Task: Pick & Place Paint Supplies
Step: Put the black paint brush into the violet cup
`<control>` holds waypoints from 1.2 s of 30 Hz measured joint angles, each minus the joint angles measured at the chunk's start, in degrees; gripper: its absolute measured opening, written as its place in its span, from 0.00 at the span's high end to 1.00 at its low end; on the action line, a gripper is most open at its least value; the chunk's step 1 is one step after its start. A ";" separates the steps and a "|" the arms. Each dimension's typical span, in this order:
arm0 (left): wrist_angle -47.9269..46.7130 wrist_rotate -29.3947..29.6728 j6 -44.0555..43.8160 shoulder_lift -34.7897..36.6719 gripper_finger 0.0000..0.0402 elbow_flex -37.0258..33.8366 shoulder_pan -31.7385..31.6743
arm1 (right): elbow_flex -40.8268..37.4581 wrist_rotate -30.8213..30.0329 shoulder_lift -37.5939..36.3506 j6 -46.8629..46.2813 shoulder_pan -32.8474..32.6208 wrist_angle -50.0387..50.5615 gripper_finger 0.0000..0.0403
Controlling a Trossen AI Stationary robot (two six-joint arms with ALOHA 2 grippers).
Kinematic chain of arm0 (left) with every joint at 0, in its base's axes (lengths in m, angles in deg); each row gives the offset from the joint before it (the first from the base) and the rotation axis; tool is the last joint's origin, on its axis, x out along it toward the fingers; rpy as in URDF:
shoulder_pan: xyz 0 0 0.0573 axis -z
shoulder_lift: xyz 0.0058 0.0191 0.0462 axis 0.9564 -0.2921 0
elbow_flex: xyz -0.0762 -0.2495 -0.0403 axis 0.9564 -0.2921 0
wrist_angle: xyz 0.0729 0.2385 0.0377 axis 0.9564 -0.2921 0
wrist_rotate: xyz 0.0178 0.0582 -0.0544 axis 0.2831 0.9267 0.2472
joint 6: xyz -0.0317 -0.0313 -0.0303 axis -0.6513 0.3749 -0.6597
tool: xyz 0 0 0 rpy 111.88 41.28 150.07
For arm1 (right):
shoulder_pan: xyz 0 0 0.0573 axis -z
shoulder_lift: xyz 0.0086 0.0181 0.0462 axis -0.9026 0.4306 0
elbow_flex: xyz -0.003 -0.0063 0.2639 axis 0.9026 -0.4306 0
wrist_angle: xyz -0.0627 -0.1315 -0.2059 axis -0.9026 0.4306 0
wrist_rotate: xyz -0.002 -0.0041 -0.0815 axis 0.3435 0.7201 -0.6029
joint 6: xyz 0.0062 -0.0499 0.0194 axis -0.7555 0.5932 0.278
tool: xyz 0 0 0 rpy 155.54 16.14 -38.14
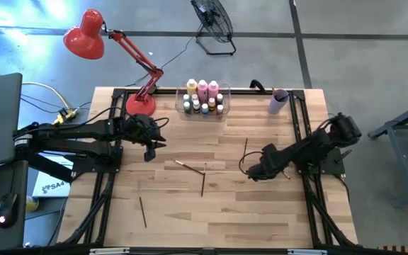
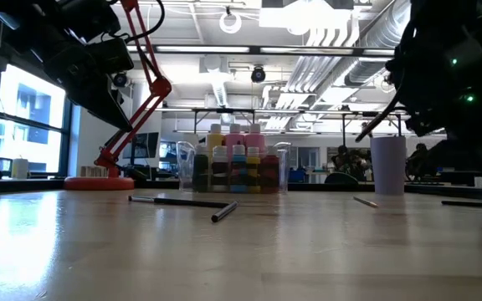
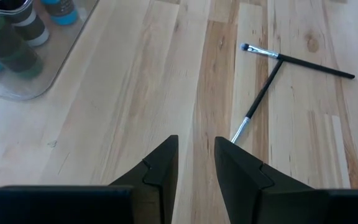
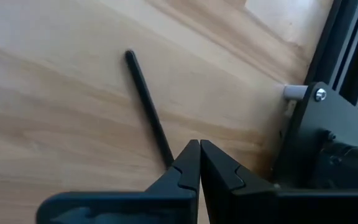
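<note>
A clear bin [image 1: 204, 108] at the table's far middle holds tall pink and yellow bottles [image 1: 202, 88] and small white-capped ones [image 1: 205, 106]. Several thin paintbrushes lie flat on the wood: two crossing at the middle [image 1: 202, 173] [image 3: 258, 99], one near the front left [image 1: 142, 211], one right of the middle [image 1: 246, 147] [image 4: 148, 109]. My left gripper [image 1: 149, 150] [image 3: 196, 163] hovers left of the middle, open, nothing between its fingers. My right gripper [image 1: 253, 172] [image 4: 199, 163] is shut, tipped down over another brush, mostly hidden under my right arm. My right gripper's shut fingertips [image 4: 188, 160] stand right beside the near end of the dark brush [image 4: 165, 152], which lies flat on the table. One fingertip hides that end, so I cannot tell whether it touches the brush.
A lilac cup [image 1: 278, 101] stands at the far right corner, a red desk lamp [image 1: 139, 105] at the far left. Black frame rails [image 1: 299, 120] run along both sides of the table; one shows close by my right gripper [image 4: 328, 50]. Bare wood lies along the front.
</note>
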 joint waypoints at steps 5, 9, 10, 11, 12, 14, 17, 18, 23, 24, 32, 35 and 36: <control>-0.01 0.04 0.00 0.00 0.75 0.00 0.00 | -0.01 1.83 0.30 2.37 0.31 0.32 0.99; -0.02 0.06 0.00 0.00 0.75 0.00 0.00 | -0.62 3.59 0.28 2.94 0.24 1.04 0.99; -0.01 0.15 0.00 0.00 0.75 0.00 0.00 | -1.32 4.55 0.28 3.19 0.24 0.45 0.99; 0.00 0.26 0.01 0.01 0.75 -0.02 0.00 | -2.06 5.27 0.28 3.36 0.24 0.01 0.99; -0.03 0.26 0.01 0.00 0.75 -0.01 0.00 | -2.87 5.98 0.28 3.46 0.24 -0.37 0.99; -0.02 0.26 0.02 0.00 0.75 0.00 0.00 | -4.33 6.99 0.28 3.46 0.24 -1.84 0.99; -0.02 0.24 0.00 0.00 0.75 -0.01 0.00 | -5.36 7.92 0.27 3.44 0.24 -4.08 0.99; -0.02 0.24 0.00 0.00 0.75 0.00 0.00 | -5.45 8.15 0.26 3.46 0.24 -4.56 0.99; -0.02 0.22 0.00 0.00 0.75 0.00 0.00 | -5.52 10.51 0.24 3.95 0.27 -7.86 0.99; -0.02 0.23 0.00 0.00 0.75 0.00 0.00 | -5.52 11.01 0.24 3.93 0.28 -8.31 0.99; -0.03 0.20 0.00 0.00 0.75 0.00 0.00 | -2.44 14.25 -0.10 3.88 0.56 -10.86 0.99; -0.04 0.20 0.00 0.00 0.75 0.00 0.00 | -0.60 15.60 -0.36 3.93 0.63 -12.98 0.99; -0.04 0.20 0.00 0.02 0.75 -0.02 0.00 | -0.08 15.98 -0.42 3.96 0.63 -13.74 0.99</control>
